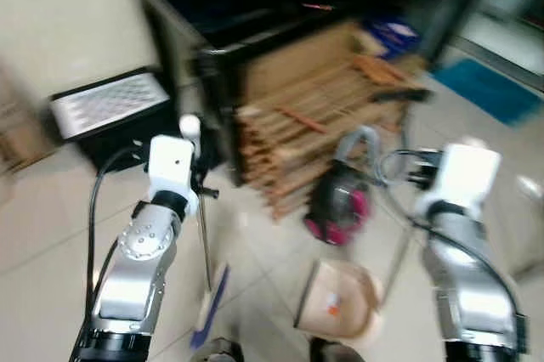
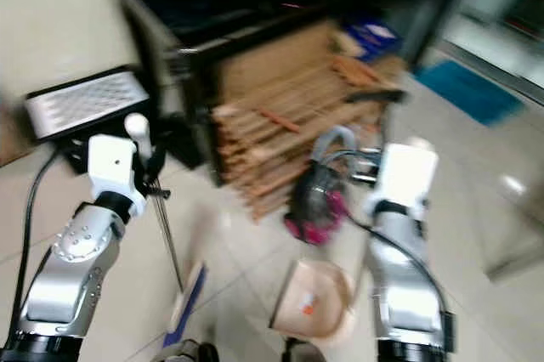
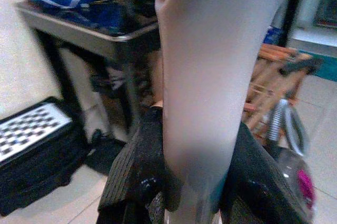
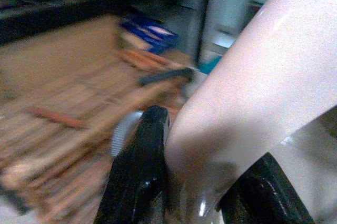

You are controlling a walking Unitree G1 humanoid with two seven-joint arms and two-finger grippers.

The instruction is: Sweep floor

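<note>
Left hand (image 3: 181, 182): my two black fingers are pressed against the pale handle of the broom (image 1: 204, 243), gripping it near its top end, at chest height ahead of me.
Right hand (image 4: 200, 182): my fingers are clamped on the pale handle of the dustpan (image 1: 340, 298), which runs down at a slant to the pan.
Broom: a thin dark shaft dropping from my left hand to a blue-edged head (image 1: 208, 307) that meets the tiled floor (image 1: 51, 251) just before my feet.
Dustpan: a tan scoop resting on the floor between my arms, near the broom head but apart from it.
Surroundings: a wooden slatted crate (image 1: 314, 115) under a dark worktop (image 3: 100, 24), a pink and grey canister vacuum (image 1: 340, 200) against the crate, a black box with a perforated lid (image 1: 110, 107) by the wall. All views are blurred.
Handling, as I judge it: both tools look light and stiff; the smooth handles could turn in my grip, so a firm hold high on each shaft suits short strokes.
Stage: tools in hand, sweeping likely about to start.
</note>
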